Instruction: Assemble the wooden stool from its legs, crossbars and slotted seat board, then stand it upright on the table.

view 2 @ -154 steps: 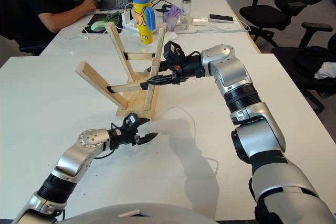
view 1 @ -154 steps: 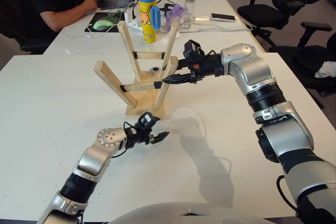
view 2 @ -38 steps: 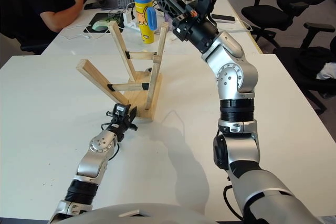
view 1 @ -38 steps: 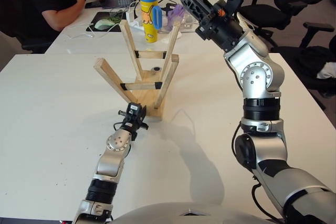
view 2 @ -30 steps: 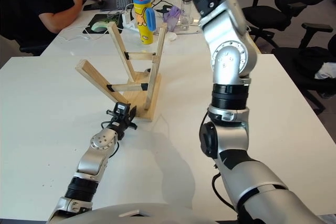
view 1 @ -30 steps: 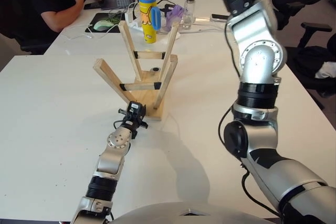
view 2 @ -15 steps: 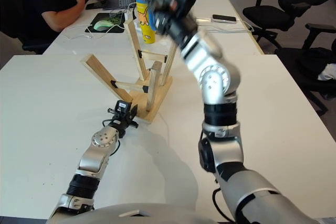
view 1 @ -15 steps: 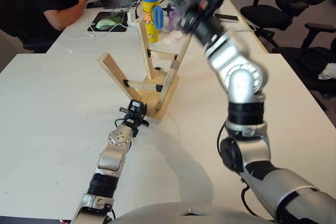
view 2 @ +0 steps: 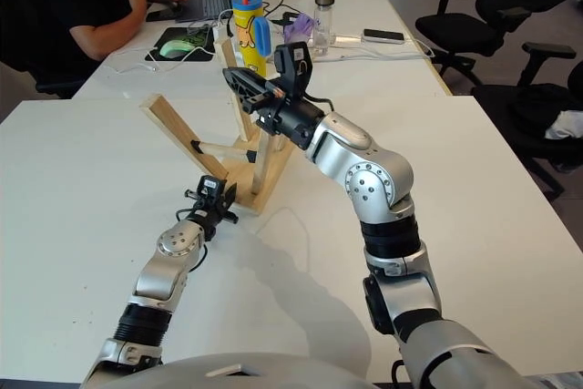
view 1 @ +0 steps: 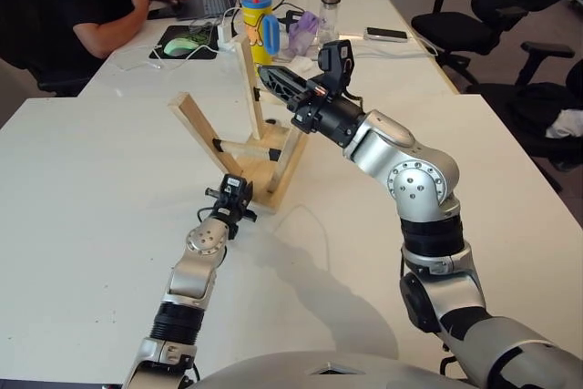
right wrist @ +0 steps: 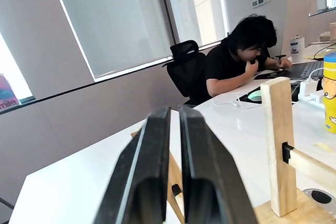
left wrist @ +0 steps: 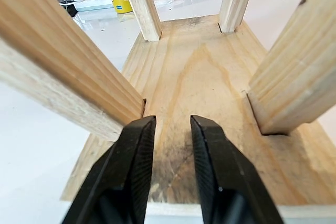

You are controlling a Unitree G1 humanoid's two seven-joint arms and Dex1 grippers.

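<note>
The stool sits above centre in the left eye view, on the white table, its seat board lying flat and its legs pointing up and left; the left gripper is at the board's lower edge, fingers slightly apart, nothing between them; the right gripper crosses in front of the upper legs, fingers nearly together and empty; behind, toward the top, stand a yellow cup, a bottle and a phone; office chairs are at upper right.

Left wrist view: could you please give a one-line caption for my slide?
Left claw, slightly open, aimed at the underside of the seat board between the stool legs.
</note>
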